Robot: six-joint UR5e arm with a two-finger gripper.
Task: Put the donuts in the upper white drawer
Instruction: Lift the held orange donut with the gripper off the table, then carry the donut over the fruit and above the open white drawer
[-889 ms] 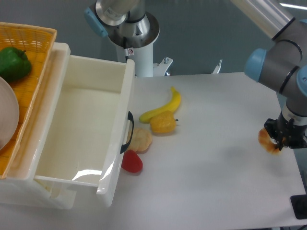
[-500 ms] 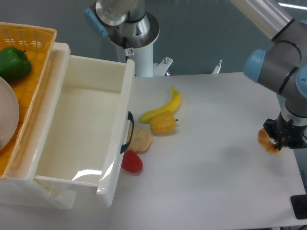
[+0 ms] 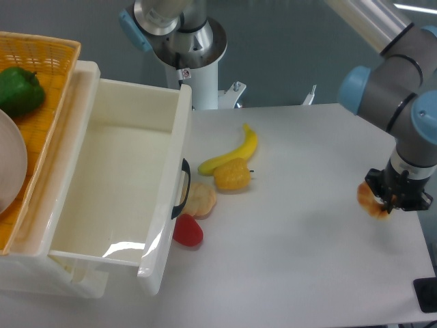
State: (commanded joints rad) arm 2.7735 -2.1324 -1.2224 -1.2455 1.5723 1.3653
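- A white table [image 3: 307,273] is filling most of the camera view, with a gray wall behind it.
- The upper white drawer [image 3: 116,198] is sitting open on the left side of the table, with nothing in it.
- An orange basket [image 3: 41,58] is sitting just left of the drawer, holding a green pepper [image 3: 19,90].
- One tan donut [image 3: 200,199] is lying right beside the drawer's black handle, between a red lump [image 3: 187,231] and a yellow pepper [image 3: 232,175].
- A banana [image 3: 232,152] is lying just behind the yellow pepper.
- The gripper [image 3: 384,200] is far to the right of the drawer, squeezing another orange donut [image 3: 369,199] in its jaws.
- Since a moment ago, the gripper and its donut are moving a little left and up, toward the drawer.
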